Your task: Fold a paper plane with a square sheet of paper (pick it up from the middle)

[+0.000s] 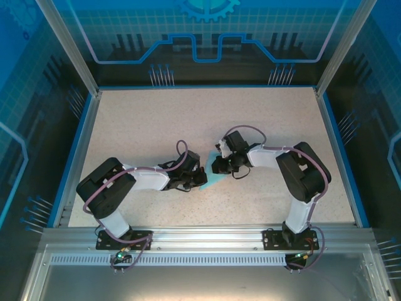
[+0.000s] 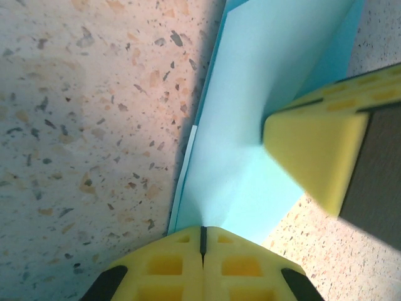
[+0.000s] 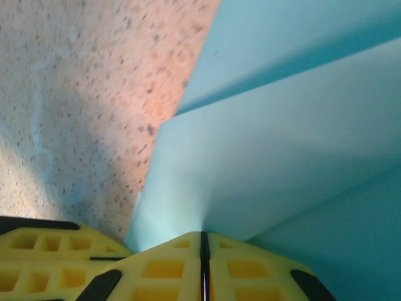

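The square sheet of paper [image 1: 212, 177] is light blue and folded into a narrow, pointed, layered shape like a paper plane. It sits mid-table between the two arms. My left gripper [image 1: 197, 179] is shut on one edge of it, its yellow fingertips pressed together at the paper [image 2: 250, 94] in the left wrist view [image 2: 202, 229]. My right gripper [image 1: 217, 169] is shut on the paper [image 3: 282, 138] from the other side [image 3: 202, 235], where several folded layers fan out. Each wrist view catches the other gripper's yellow finger [image 2: 313, 150] [image 3: 44, 251] close by.
The speckled beige tabletop [image 1: 200, 119] is bordered by a blue rim [image 1: 74, 157] and metal frame posts [image 1: 69, 44]. Both arm bases stand on the aluminium rail [image 1: 207, 238] at the near edge.
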You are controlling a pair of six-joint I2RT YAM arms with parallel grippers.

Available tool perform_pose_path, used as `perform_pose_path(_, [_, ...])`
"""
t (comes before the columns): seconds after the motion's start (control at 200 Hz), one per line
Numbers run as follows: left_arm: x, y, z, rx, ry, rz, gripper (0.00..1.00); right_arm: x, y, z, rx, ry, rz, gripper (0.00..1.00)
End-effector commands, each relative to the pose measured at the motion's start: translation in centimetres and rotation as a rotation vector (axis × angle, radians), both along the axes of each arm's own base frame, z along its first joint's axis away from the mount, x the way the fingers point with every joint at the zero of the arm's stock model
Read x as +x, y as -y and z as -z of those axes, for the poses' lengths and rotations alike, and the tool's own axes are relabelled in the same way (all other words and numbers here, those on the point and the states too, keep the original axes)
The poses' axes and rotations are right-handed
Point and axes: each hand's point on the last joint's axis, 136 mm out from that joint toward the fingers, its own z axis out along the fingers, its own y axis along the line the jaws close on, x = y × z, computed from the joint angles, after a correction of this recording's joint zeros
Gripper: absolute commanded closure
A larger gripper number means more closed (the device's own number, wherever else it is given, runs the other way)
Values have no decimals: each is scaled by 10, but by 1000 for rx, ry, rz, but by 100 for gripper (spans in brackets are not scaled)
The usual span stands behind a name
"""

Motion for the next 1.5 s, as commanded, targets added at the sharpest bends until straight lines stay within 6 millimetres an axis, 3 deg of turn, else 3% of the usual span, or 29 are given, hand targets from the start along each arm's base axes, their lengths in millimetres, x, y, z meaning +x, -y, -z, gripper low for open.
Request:
perform_pose_path(0.0, [-38,-34,46,189,-153,23,100,19,12,0,-24,30,24,92])
perform_pose_path(0.115, [-38,-34,47,189,-154,28,100,24,14,5,-36,17,27,92])
perform_pose_path(0.34, [-37,-32,45,185,-151,31,100,33,3,-42,51,107,13,91])
perform_pose_path(0.44, [-37,-33,45,188,-150,31,100,29,-2,-50,75,120,-7,91])
perform_pose_path(0.695, [-37,-32,45,190,-150,31,100,10,-20,-22,58,57,-67,90])
perform_pose_path(0.85, [-39,-34,46,197,-155,32,100,11,-19,-6,32,33,-68,91])
perform_pose_path(1.125, [-45,-39,50,225,-174,50,100,32,6,16,23,-11,19,91])
perform_pose_path(1.49, [-55,-43,56,246,-195,72,100,70,37,12,8,20,125,91])
